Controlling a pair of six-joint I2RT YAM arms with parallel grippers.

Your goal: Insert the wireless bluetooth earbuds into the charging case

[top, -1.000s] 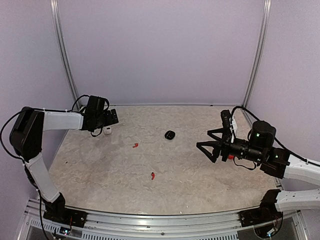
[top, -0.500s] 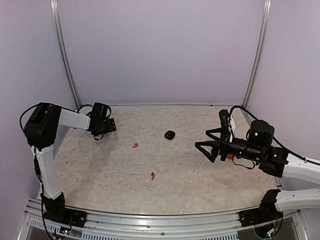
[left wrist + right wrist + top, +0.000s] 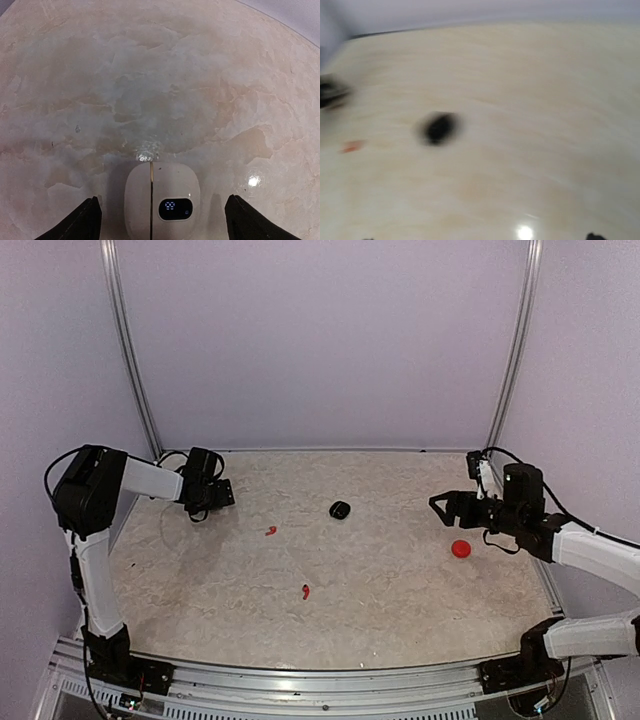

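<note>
Two red earbuds lie loose on the marble table, one (image 3: 271, 530) left of centre and one (image 3: 305, 591) nearer the front. A white pebble case (image 3: 162, 200) with a lit display lies shut between the wide-apart fingers of my left gripper (image 3: 207, 492), which stands open astride it without touching; the top view hides this case under the gripper. The black case (image 3: 340, 509) sits mid-table, blurred in the right wrist view (image 3: 439, 126). A red case (image 3: 460, 548) lies at the right. My right gripper (image 3: 441, 510) hovers open and empty, just behind and left of the red case.
Metal corner posts (image 3: 131, 360) and lilac walls close in the table at the back and sides. The front rail (image 3: 300, 670) carries both arm bases. The right arm's cable (image 3: 495, 540) hangs near the red case.
The right arm has pulled back to the right, uncovering the red case. The left gripper has come down over the white case, hiding it in the top view.
</note>
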